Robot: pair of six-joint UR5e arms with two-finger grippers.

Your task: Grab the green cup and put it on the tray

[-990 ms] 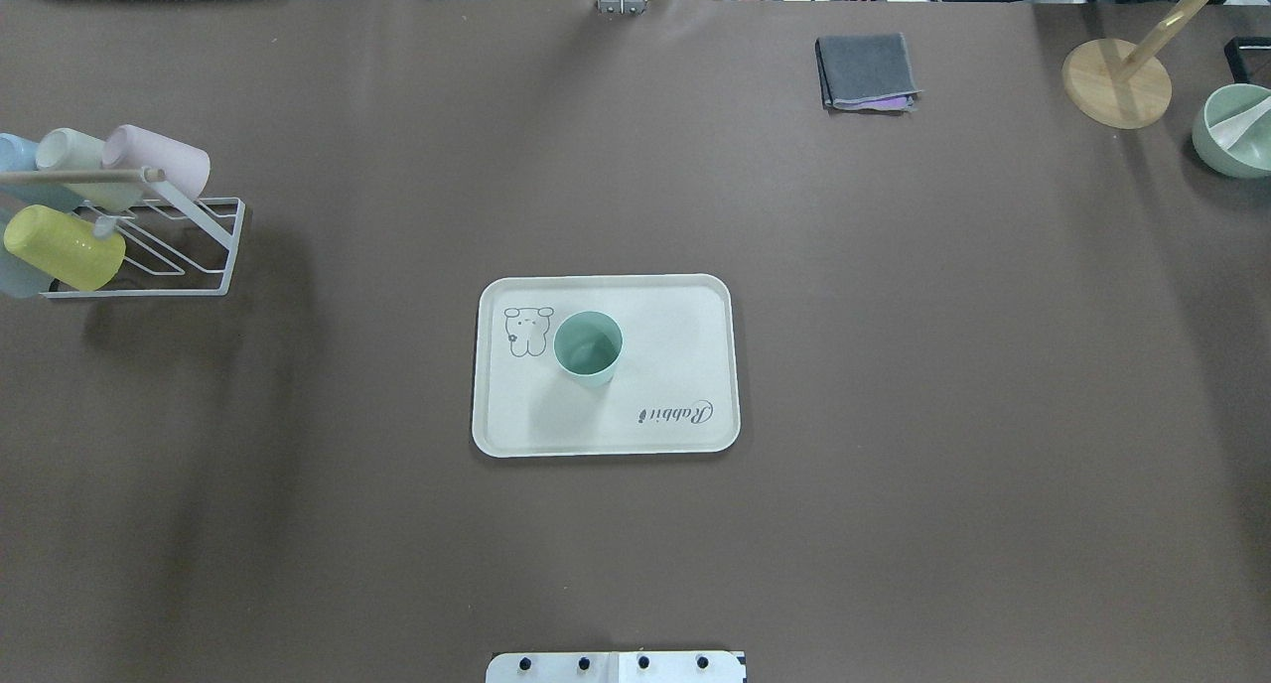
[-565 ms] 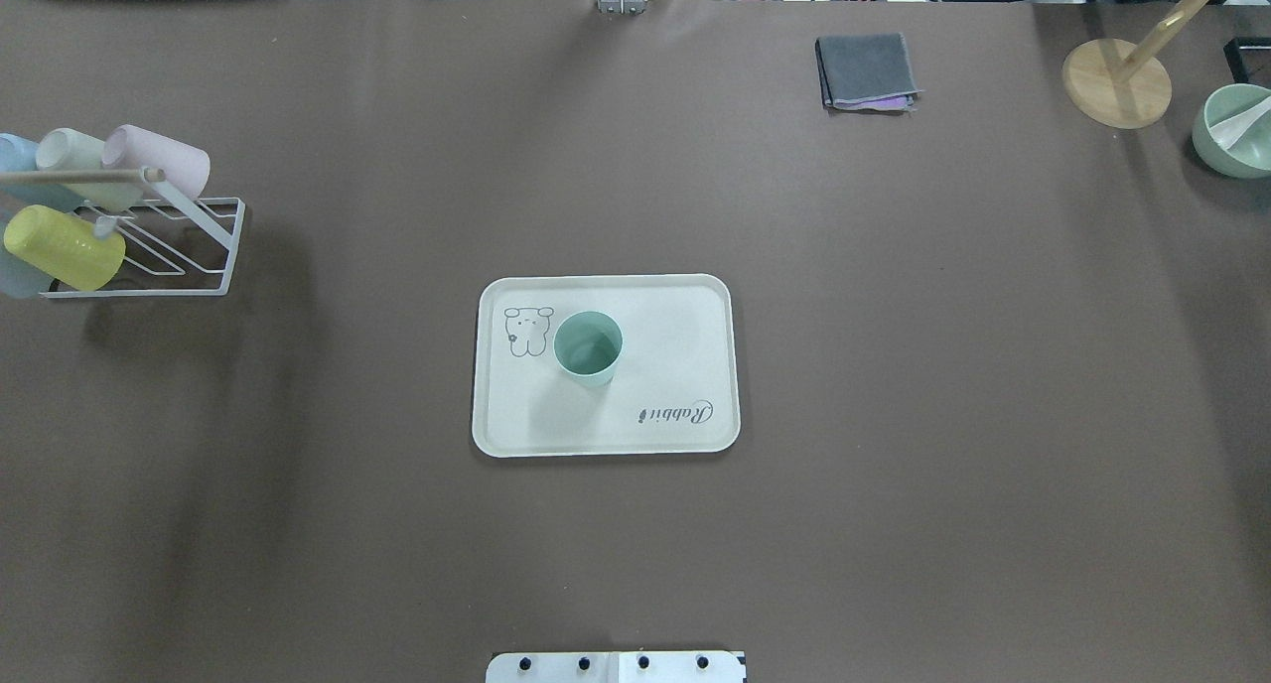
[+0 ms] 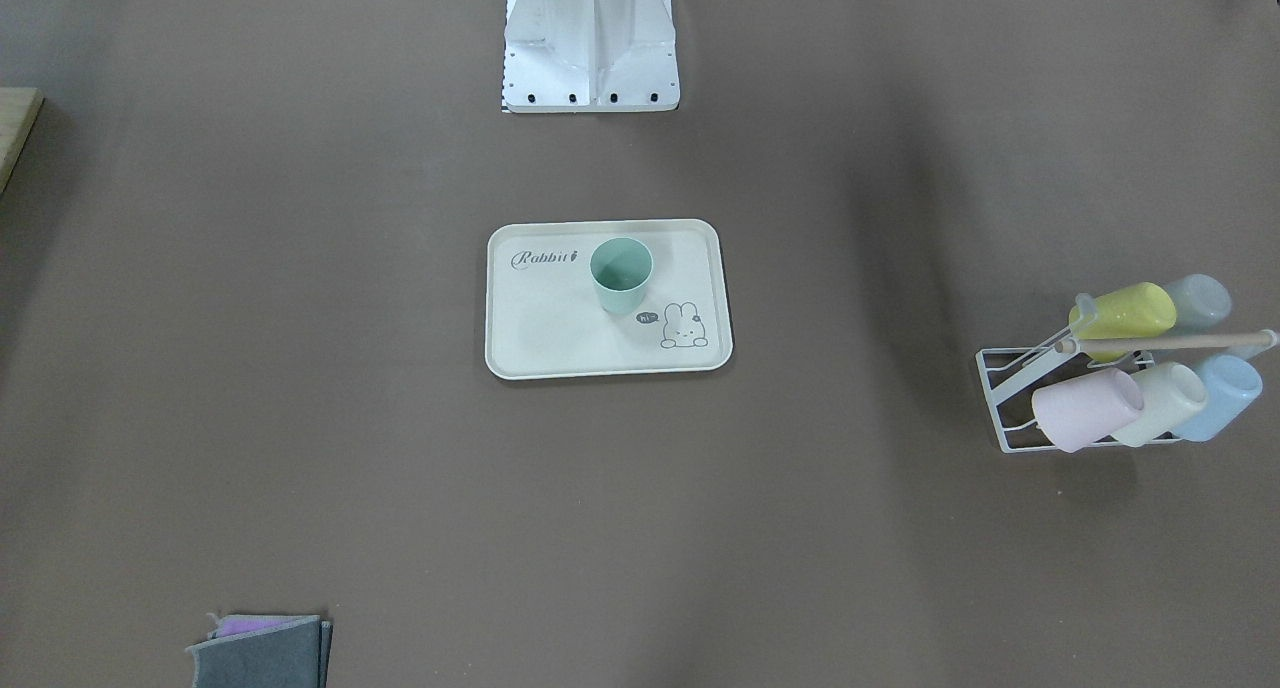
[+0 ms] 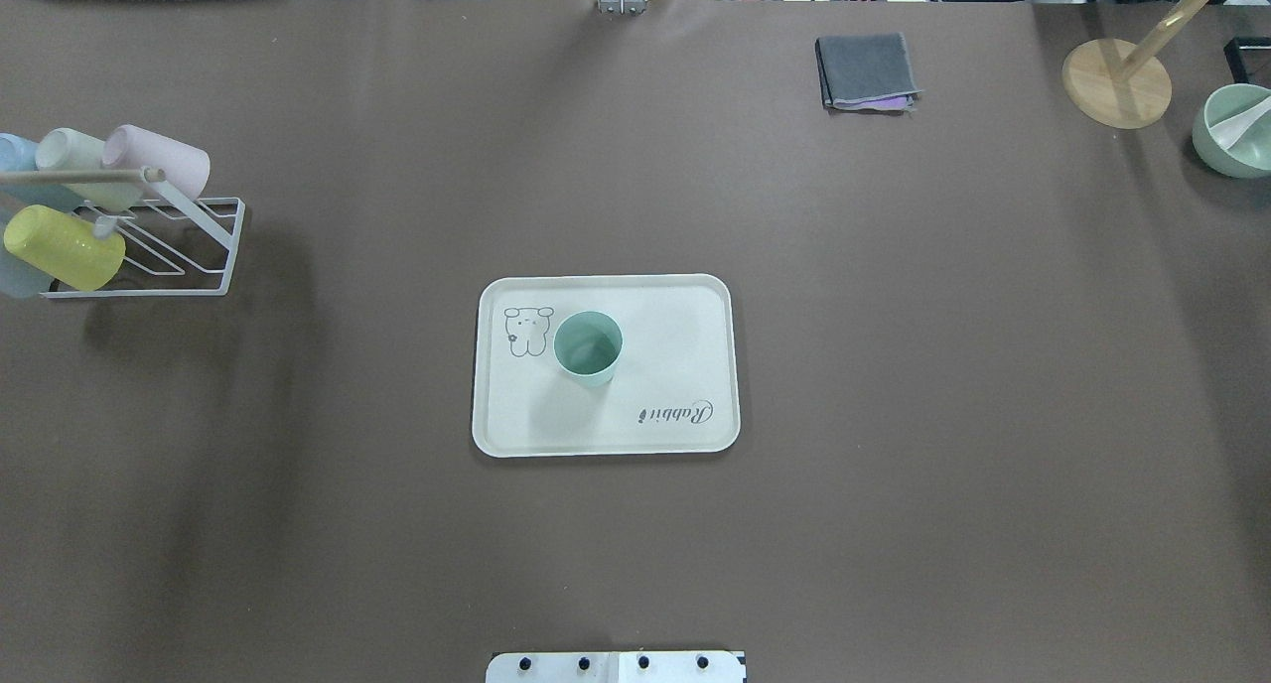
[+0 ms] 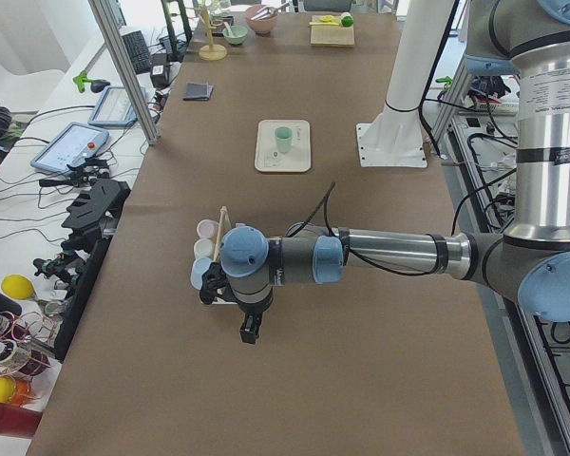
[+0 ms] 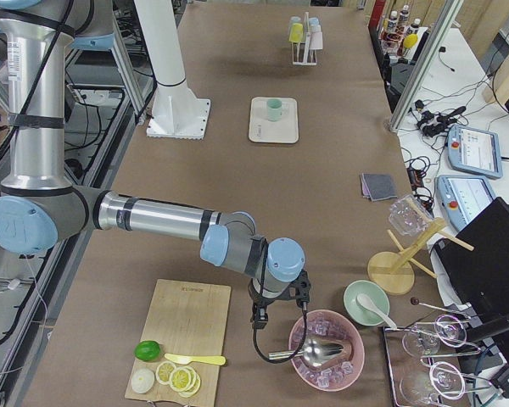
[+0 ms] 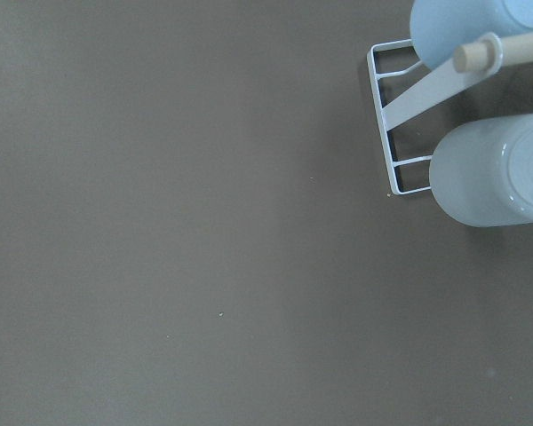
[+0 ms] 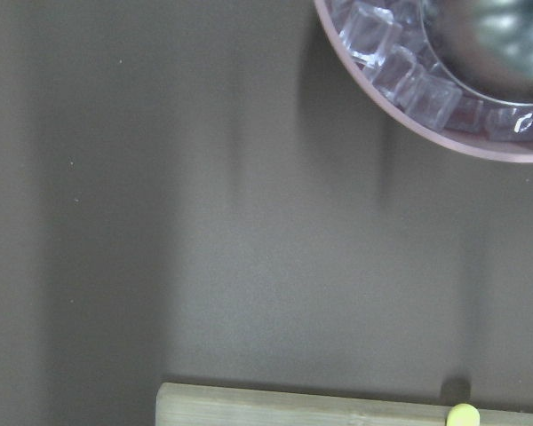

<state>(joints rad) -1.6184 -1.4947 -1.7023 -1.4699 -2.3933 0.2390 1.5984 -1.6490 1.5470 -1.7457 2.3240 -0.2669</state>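
Observation:
The green cup (image 4: 588,345) stands upright on the cream tray (image 4: 675,365), beside the bunny drawing; it also shows in the front-facing view (image 3: 621,273) on the tray (image 3: 540,328). Neither gripper shows in the overhead or front-facing view. In the exterior left view my left gripper (image 5: 250,332) hangs beside the cup rack, far from the cup (image 5: 283,139). In the exterior right view my right gripper (image 6: 276,318) hangs by the ice bowl, far from the cup (image 6: 274,108). I cannot tell whether either is open or shut.
A white wire rack (image 4: 149,236) with several pastel cups lies at the table's left end. A grey cloth (image 4: 866,70), a wooden stand (image 4: 1116,82) and a green bowl (image 4: 1231,132) sit far right. A cutting board (image 6: 182,335) and pink ice bowl (image 6: 327,348) lie near the right arm.

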